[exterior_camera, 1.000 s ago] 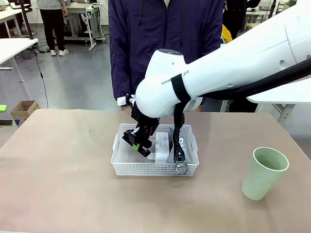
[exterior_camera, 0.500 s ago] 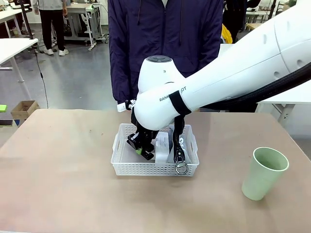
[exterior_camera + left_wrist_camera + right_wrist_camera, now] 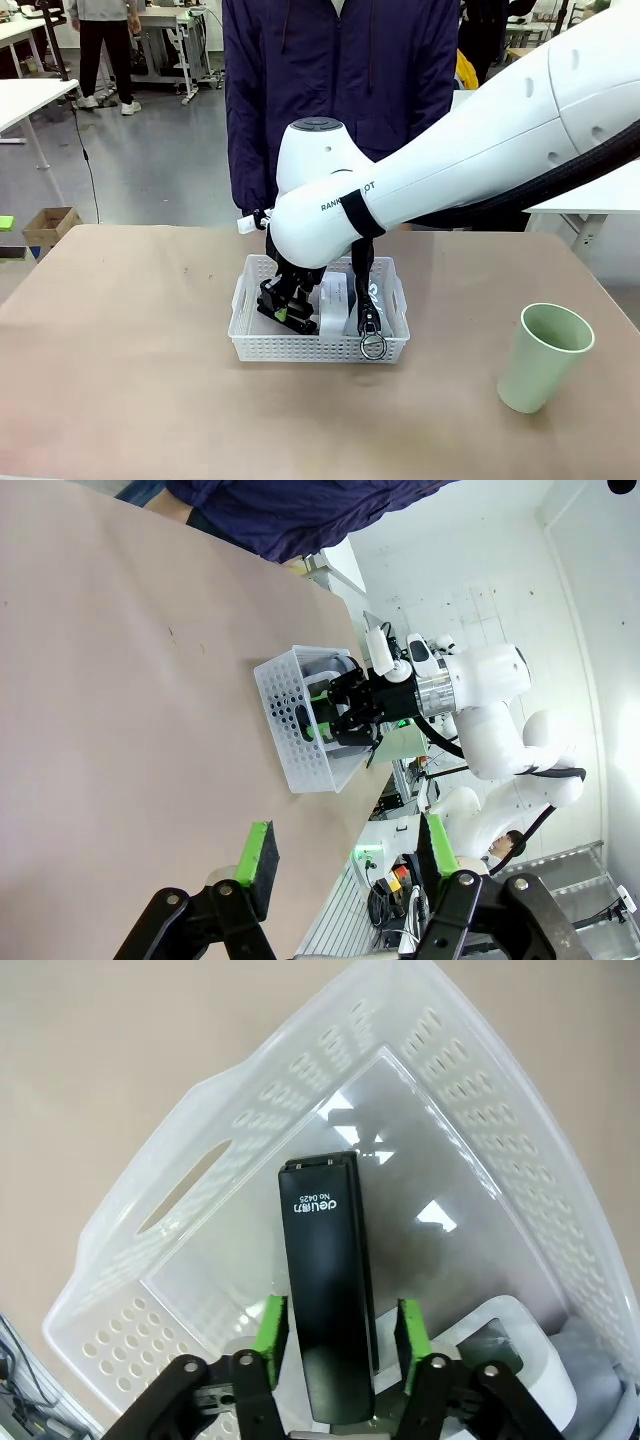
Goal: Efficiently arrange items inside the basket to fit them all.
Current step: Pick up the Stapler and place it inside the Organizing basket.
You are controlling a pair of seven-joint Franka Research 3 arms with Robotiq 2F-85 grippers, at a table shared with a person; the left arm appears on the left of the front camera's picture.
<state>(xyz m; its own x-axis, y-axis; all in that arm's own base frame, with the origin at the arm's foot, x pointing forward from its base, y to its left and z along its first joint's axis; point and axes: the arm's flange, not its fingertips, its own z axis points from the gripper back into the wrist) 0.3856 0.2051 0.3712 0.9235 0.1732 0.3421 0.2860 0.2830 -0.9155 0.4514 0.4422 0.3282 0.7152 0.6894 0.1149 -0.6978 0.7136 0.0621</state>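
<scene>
Right wrist view — right gripper [image 3: 340, 1312], jaws slightly apart, setting stapler [image 3: 320, 1230] in basket [image 3: 470, 1070]; next, probably lift clear for cup [image 3: 545, 355].

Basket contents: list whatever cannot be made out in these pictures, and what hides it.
- Front view: the stapler lies behind the right tool and the basket wall.
- Front view: the white box and pouch are partly covered by the right arm.
- Right wrist view: box and pouch are cut off at the bottom corner.
- Left wrist view: the contents are too small, behind that tool.
</scene>
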